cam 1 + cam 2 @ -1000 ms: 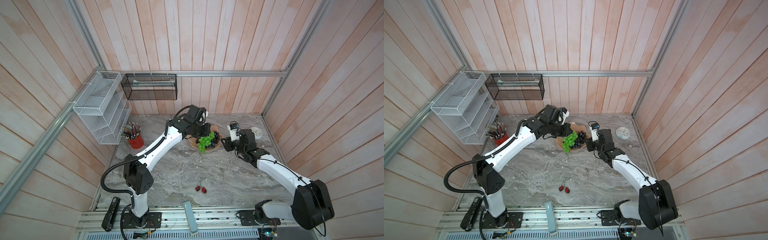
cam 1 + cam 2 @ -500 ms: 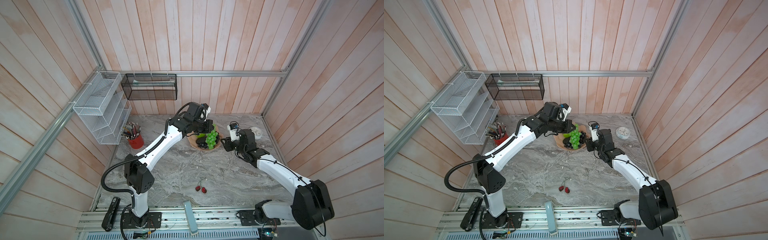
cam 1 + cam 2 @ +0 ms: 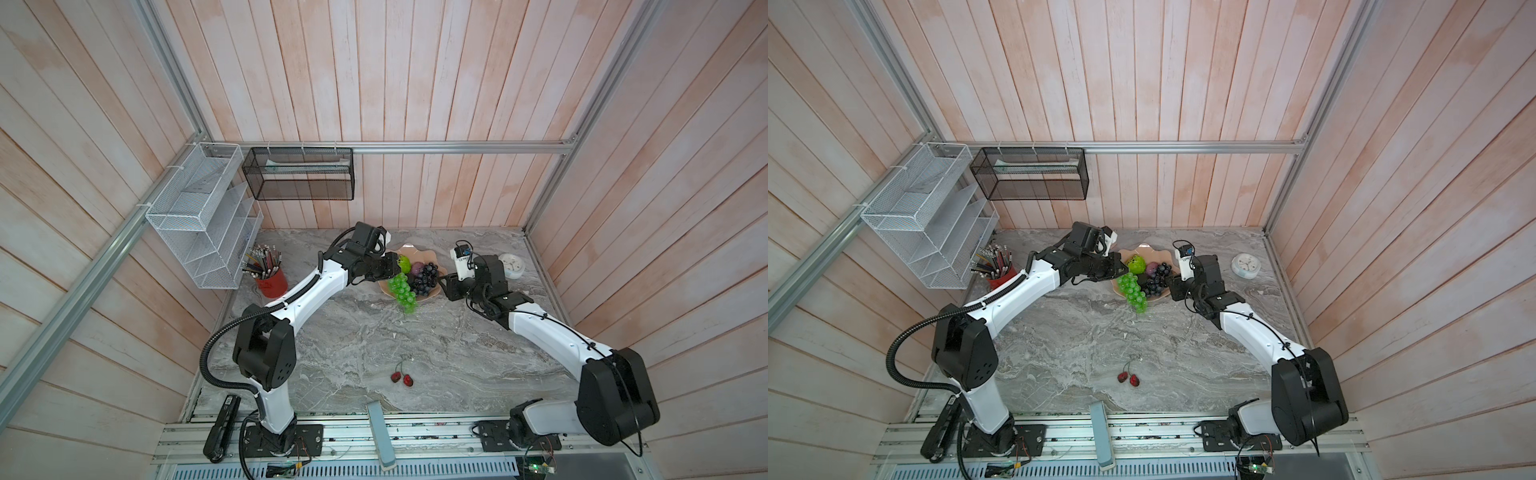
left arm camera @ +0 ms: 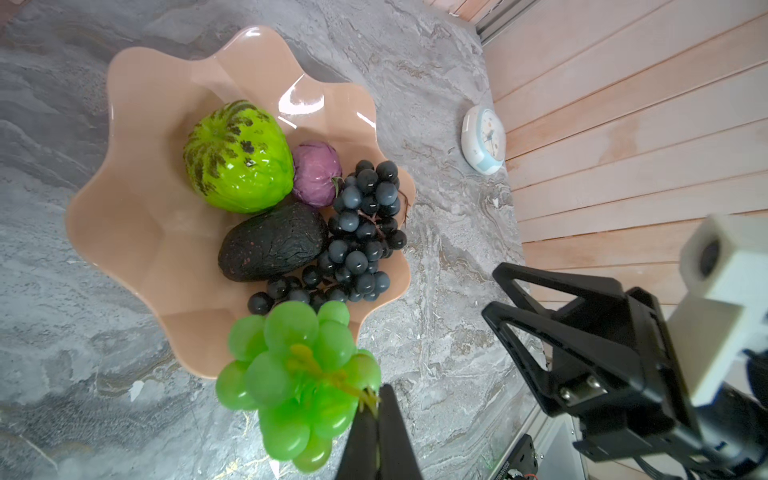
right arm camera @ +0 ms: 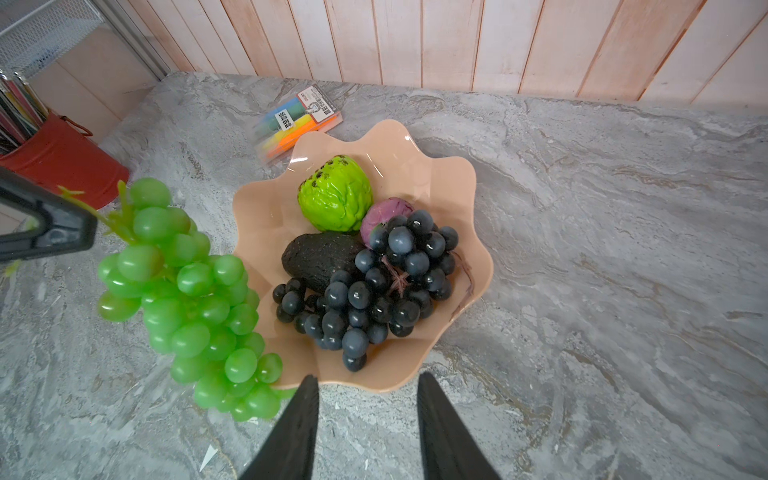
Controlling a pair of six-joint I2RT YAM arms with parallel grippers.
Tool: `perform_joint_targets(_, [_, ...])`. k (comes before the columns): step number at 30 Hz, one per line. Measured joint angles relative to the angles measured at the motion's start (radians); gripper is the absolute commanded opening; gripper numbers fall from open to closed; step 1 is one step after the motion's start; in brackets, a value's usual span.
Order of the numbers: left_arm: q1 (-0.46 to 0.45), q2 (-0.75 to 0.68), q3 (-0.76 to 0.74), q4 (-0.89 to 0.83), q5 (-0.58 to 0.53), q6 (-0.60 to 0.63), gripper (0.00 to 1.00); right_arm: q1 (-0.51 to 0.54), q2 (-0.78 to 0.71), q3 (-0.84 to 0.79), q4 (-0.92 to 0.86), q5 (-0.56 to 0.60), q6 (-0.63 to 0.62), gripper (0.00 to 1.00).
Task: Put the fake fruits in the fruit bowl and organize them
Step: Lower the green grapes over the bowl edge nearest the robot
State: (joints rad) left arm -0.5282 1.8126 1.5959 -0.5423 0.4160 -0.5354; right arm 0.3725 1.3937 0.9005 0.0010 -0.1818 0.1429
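green grapes (image 4: 291,365) hang by their stem from the left claw (image 4: 376,415), clamped shut on it, long axis downward, over the rim of the bowl (image 4: 137,104) and mostly outside; bare floor lies just inward, beside the avocado (image 4: 272,245). right claw (image 5: 368,376) gapes empty near the rim.

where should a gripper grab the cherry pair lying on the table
Probably from straight above, closing on one of the round fruits of the cherry pair rather than the stems. It lies flat on the marble table, apart from everything else, so nothing blocks a top approach. The thin stems seem to hug the surface and give little to pinch; the fruits stand higher.
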Motion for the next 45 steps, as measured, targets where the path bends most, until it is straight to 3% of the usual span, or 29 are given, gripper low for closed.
perform_joint_targets(18, [-0.051, 0.035, 0.321, -0.043, 0.101, 0.085, 0.0, 0.007, 0.005, 0.017, -0.005, -0.007, -0.008, 0.4])
perform_joint_targets(25, [-0.051, 0.096, 0.287, -0.04, 0.114, 0.087, 0.0, 0.007, -0.029, 0.006, -0.008, 0.003, -0.012, 0.4])
perform_joint_targets(45, [-0.009, 0.074, 0.097, 0.002, 0.087, 0.09, 0.0, 0.013, 0.017, -0.007, -0.001, -0.002, -0.013, 0.4])
